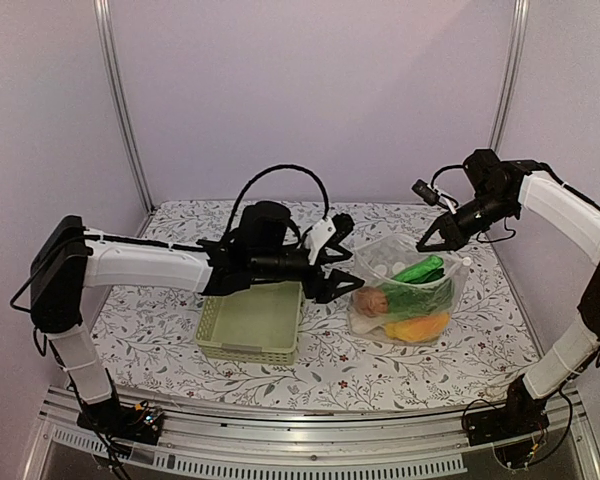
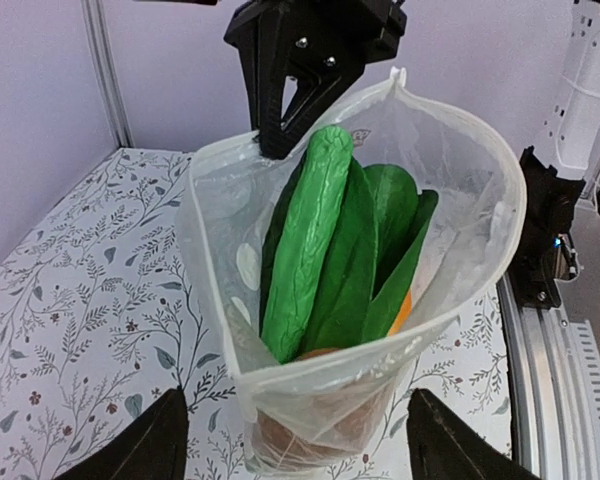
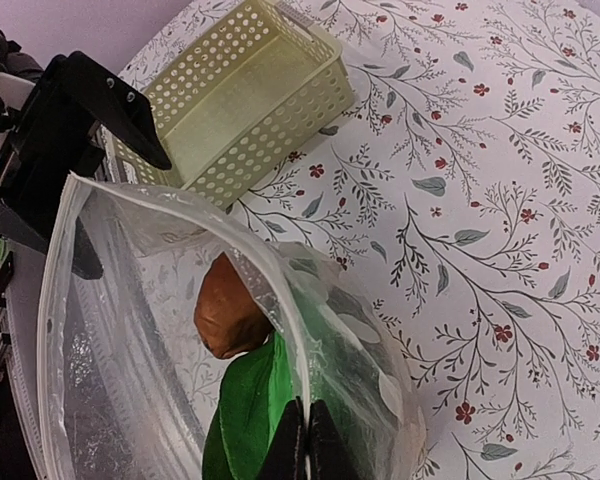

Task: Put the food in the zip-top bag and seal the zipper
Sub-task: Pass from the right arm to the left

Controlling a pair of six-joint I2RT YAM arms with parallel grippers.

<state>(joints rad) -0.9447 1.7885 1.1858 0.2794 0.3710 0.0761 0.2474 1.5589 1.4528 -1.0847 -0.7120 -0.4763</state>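
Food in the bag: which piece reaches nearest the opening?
The bright-green ridged stalk; its tip nearly meets the bag rim, while the leaf, orange piece and brown piece sit deeper.

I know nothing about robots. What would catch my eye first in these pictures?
The clear bag just right of centre, standing open and stuffed with toy food, with bright green leaves poking up. The right tool pinches its rim, while the left tool gapes open at its mouth. Beside it sits a pale green basket.
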